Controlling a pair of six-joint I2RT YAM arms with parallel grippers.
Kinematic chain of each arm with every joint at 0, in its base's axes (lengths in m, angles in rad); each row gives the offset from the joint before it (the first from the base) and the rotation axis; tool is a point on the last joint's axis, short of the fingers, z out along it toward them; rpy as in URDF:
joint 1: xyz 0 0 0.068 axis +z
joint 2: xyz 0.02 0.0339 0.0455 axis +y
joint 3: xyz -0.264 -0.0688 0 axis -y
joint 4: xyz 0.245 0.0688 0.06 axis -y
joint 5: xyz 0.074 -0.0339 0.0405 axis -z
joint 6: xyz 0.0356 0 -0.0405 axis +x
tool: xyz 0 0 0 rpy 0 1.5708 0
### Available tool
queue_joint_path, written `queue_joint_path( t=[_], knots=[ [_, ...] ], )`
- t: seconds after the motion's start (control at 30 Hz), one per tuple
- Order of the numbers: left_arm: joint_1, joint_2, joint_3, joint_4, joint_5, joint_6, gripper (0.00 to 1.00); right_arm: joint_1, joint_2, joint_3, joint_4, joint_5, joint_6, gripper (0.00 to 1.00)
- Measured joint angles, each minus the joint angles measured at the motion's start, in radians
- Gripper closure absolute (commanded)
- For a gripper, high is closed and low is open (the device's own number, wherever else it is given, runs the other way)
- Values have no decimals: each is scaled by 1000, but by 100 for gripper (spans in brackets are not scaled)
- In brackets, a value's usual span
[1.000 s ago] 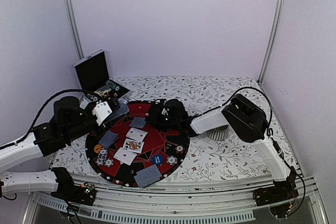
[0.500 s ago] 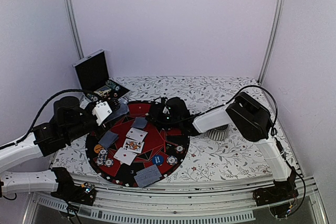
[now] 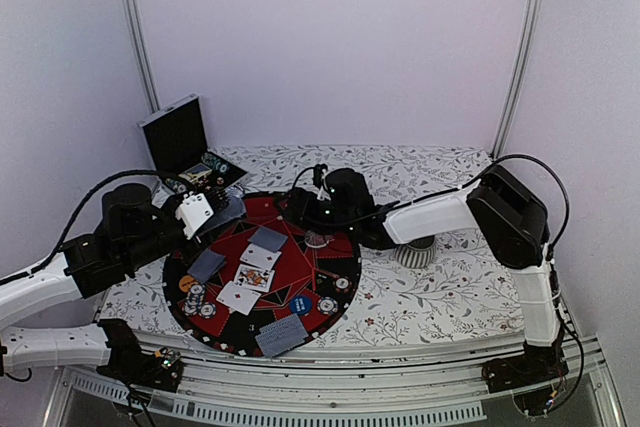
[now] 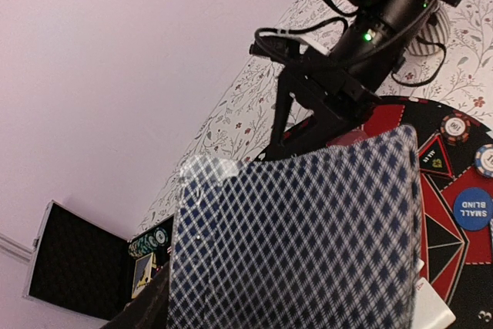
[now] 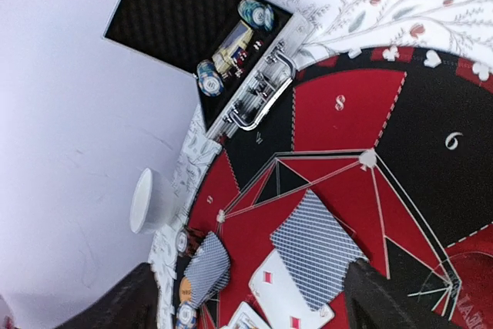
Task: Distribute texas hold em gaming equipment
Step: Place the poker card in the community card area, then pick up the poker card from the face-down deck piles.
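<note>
Top external view: at the round mat's (image 3: 235,332) ten o'clock rim, the left end effector (image 3: 205,212) grips a blue-diamond-backed playing card (image 4: 300,236); a face-down card (image 3: 266,237) lies at twelve; the right end effector (image 3: 305,209) hangs at one o'clock, spread wide, empty.

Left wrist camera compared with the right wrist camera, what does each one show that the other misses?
Only the left wrist: lattice-backed cards filling the foreground, the right arm, the ribbed cup and the blue small blind disc. Only the right wrist: a face-down card and a face-up diamond card lying on the mat. Both: the open black case with chips in it, and the red and black mat.
</note>
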Motion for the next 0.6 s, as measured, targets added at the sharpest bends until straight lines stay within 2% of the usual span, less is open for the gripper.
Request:
queue_joint_path(
  t=[0.17, 0.37, 0.47, 0.6],
  knots=[
    [0, 0, 0, 0, 2, 0, 47, 16, -159, -49, -42, 81, -157, 1],
    [0, -1, 0, 0, 22, 1, 48, 19, -359, -56, -87, 130, -522, 1],
    [0, -6, 0, 0, 34, 5, 48, 15, -449, -53, -108, 64, -675, 1],
    [0, -4, 0, 0, 45, 16, 49, 6, -476, 69, -222, -87, -728, 5]
  ],
)
